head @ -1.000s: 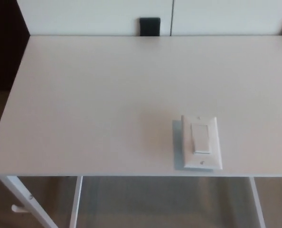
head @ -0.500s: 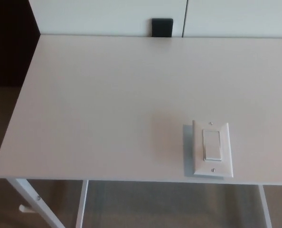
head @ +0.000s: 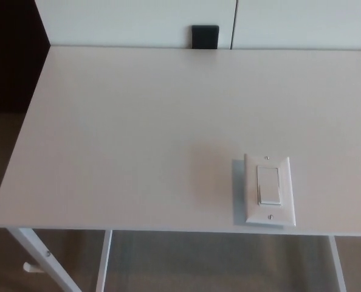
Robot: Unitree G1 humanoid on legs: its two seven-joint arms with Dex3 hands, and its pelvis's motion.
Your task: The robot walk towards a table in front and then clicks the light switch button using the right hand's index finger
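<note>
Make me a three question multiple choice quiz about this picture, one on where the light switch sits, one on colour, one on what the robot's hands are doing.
1. Where does the white rectangular light switch plate lie on the white table?
A. far left corner
B. near edge, right of middle
C. dead centre

2. What colour is the small square block behind the table's far edge?
A. black
B. red
C. white

3. What are the robot's hands doing?
A. right hand pressing the rocker
B. neither hand in view
C. left hand resting on the table

Answers: 1 B, the plate sits close to the near edge, right of middle. 2 A, the block is dark against the white panels. 3 B, no hand or arm shows anywhere.
</note>
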